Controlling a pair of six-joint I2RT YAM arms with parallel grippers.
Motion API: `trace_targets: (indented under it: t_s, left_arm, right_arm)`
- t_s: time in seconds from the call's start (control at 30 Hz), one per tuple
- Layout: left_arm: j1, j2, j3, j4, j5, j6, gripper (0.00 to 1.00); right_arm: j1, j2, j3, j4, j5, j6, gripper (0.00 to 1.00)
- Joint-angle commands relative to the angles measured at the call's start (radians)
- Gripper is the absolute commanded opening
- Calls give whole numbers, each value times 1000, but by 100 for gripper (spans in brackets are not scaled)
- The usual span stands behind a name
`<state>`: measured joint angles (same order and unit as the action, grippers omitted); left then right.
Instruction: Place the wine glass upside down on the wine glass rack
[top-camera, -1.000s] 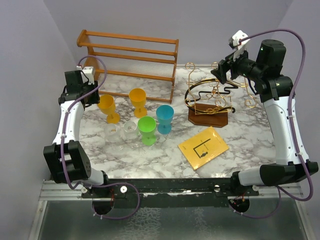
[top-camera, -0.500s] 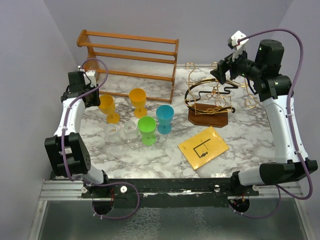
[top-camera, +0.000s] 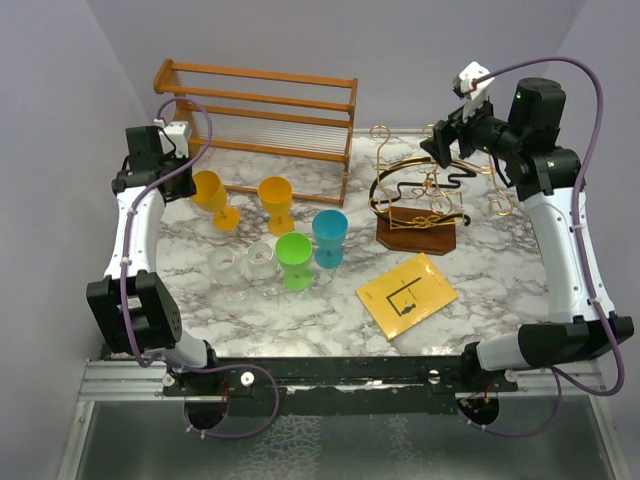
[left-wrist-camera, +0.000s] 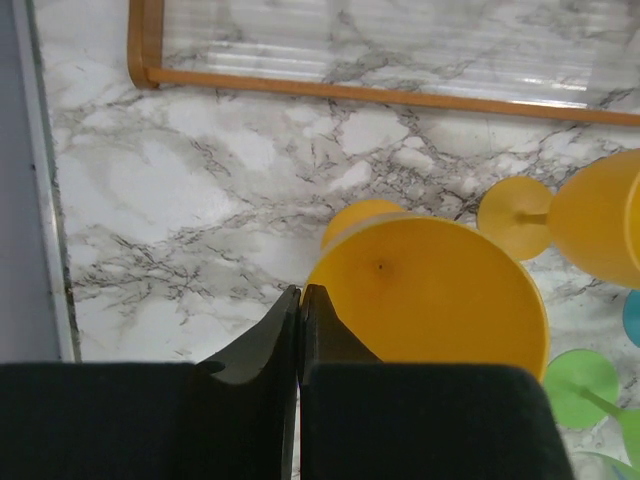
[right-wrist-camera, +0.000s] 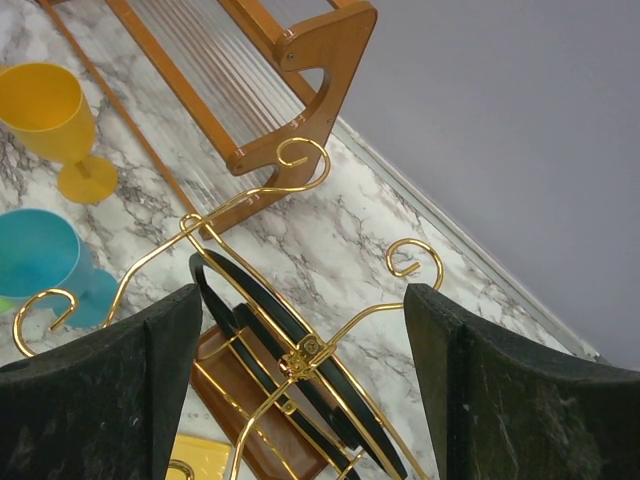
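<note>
My left gripper is shut on the rim of a yellow wine glass, which tilts over the marble at the left. In the left wrist view the gripper pinches the edge of the glass's bowl. The wine glass rack, gold wire on a dark wooden base, stands at the back right. My right gripper hovers open just above it. In the right wrist view the gripper has the rack's hoop and curled hooks below its spread fingers, touching nothing.
A second yellow glass, a blue one, a green one and two clear ones stand mid-table. An orange-brown slatted shelf lines the back. A yellow card lies near the front right.
My left gripper closed on the yellow glass's rim and pulled back toward the left wall, tipping the glass and carrying it along. The right arm barely moved.
</note>
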<state>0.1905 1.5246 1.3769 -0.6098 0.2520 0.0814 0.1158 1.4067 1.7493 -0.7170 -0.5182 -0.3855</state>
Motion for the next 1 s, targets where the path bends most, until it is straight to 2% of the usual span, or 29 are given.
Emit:
trace_targets:
  t_s: [0.0,0.23,0.47,0.57,0.73,0.97]
  left_arm:
    - [0,-83,124,-66,65,28,0]
    - [-5,-144,346,-158,228,-21,0]
    - [-13,-125,495,8,512,-281,0]
    - [-39,-79,533,102,590,-411,0]
    - [-115,-29,535,293,580,-560,0]
    - [-268,51,603,384,493,-549,0]
  right_arm:
    - [-4,28,56,26,-35,-40,82]
    - [-2,65,136,93,-140,96,82]
    - [100,115,183,160,8,210,81]
    - [149,139,188,179,7,265,79]
    - [195,185,199,205,-47,374,78]
    - [224,202,145,265,-118,545,78]
